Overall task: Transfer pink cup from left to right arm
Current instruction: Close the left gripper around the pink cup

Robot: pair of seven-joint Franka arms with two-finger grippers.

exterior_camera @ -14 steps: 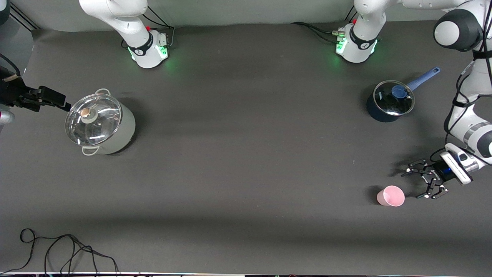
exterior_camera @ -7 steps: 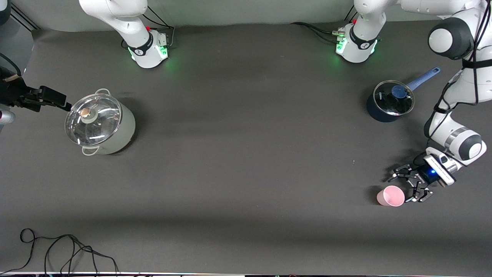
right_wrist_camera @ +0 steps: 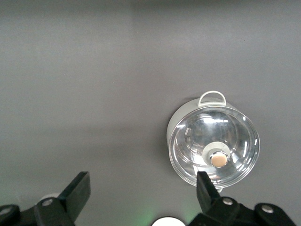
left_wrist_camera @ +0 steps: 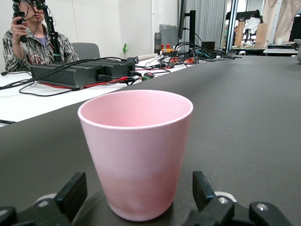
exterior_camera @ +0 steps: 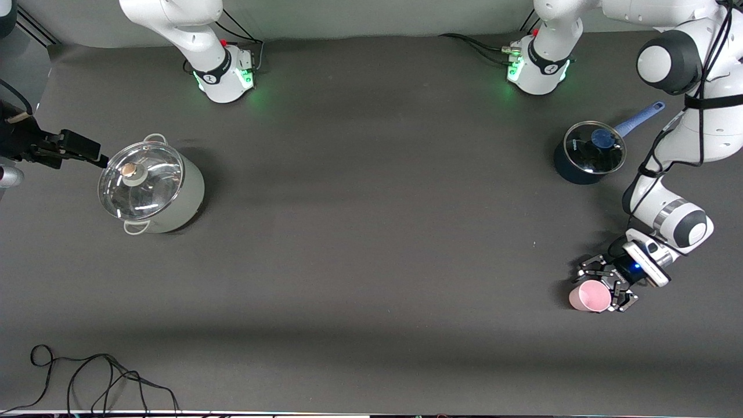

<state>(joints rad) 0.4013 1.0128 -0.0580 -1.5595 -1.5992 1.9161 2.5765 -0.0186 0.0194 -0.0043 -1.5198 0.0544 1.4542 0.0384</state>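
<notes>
The right gripper (exterior_camera: pixel 96 157) is half cut off at the table's edge by the white pot (exterior_camera: pixel 152 187), fingers spread, the arm waiting. Near the front corner at the left arm's end, the left gripper (exterior_camera: pixel 603 285) reaches down low, jaws apart around the pink cup (exterior_camera: pixel 590 296), which stands upright, mouth up.

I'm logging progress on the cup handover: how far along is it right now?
Early stage. Done: the left tool has reached the pink cup, its open fingers on either side of it. In hand: the grasp; the cup stands upright on the table, not yet gripped. Left: closing, lifting, and passing it to the right tool, which waits open by the lidded pot.
</notes>
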